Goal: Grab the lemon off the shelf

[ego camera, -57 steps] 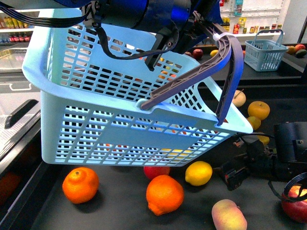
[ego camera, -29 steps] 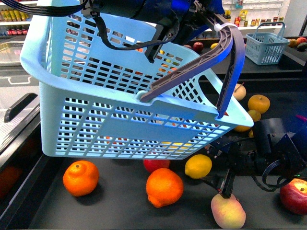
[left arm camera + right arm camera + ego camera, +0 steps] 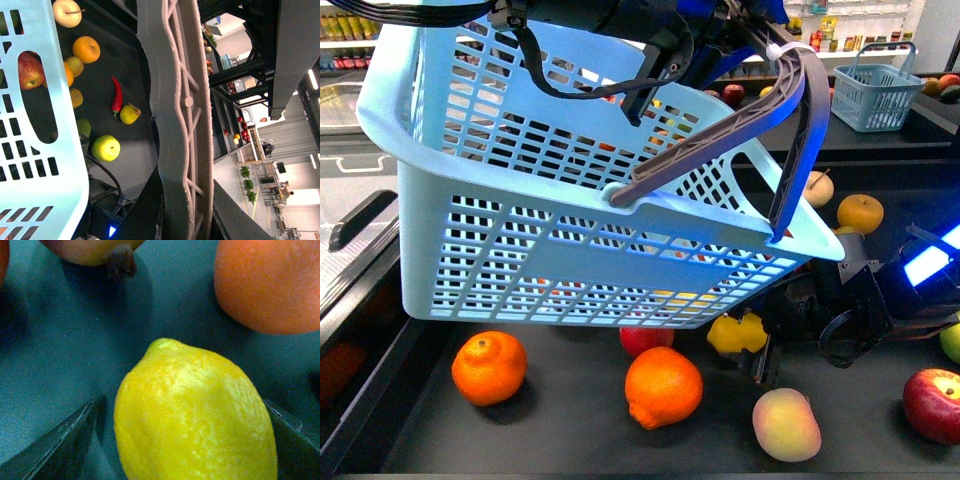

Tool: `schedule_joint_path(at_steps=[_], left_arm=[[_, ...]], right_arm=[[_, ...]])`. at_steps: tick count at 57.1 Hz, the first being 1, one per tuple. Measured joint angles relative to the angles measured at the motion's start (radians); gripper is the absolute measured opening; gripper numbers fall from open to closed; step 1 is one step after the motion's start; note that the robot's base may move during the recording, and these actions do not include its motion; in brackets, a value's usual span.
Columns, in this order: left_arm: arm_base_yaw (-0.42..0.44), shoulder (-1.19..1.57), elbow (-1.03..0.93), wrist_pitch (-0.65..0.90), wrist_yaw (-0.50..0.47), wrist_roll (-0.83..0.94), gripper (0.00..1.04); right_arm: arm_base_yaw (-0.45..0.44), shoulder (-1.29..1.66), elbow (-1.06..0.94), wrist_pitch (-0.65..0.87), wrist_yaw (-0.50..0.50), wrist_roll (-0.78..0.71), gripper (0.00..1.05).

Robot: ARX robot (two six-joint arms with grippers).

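The lemon [image 3: 738,333] lies on the dark shelf tray [image 3: 570,440], under the raised basket's front edge. My right gripper [image 3: 756,340] is open with its two fingers on either side of the lemon. In the right wrist view the lemon [image 3: 195,415] fills the gap between the dark fingers [image 3: 60,442], nub pointing away. My left gripper [image 3: 175,220] is shut on the grey basket handle [image 3: 175,100] and holds the light blue basket [image 3: 570,200] in the air above the tray.
On the tray lie two oranges [image 3: 663,385] [image 3: 488,367], a red apple [image 3: 645,340], a peach-coloured fruit [image 3: 786,424], another red apple [image 3: 932,402] and yellow fruit [image 3: 860,212] further back. A second blue basket [image 3: 872,92] stands on the far counter.
My right gripper has moved left along the tray to the lemon, so its open fingers now flank it. The basket has lifted slightly.
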Motion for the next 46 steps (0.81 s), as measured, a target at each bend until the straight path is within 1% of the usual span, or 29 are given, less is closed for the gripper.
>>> schedule_joint_path(at_steps=[9, 23, 35, 46], left_arm=[[0.0, 0.0, 0.0, 0.0, 0.002, 0.0, 0.12], [0.0, 0.0, 0.0, 0.0, -0.002, 0.0, 0.12], [0.0, 0.0, 0.0, 0.0, 0.0, -0.001, 0.12], [0.0, 0.0, 0.0, 0.0, 0.0, 0.0, 0.12]], right_arm=[[-0.01, 0.042, 0.1, -0.09, -0.004, 0.0, 0.97], [-0.012, 0.076, 0.23, -0.146, -0.015, 0.015, 0.97], [-0.004, 0.095, 0.3, -0.189, -0.028, 0.043, 0.97], [0.003, 0.103, 0.315, -0.208, -0.035, 0.058, 0.97]])
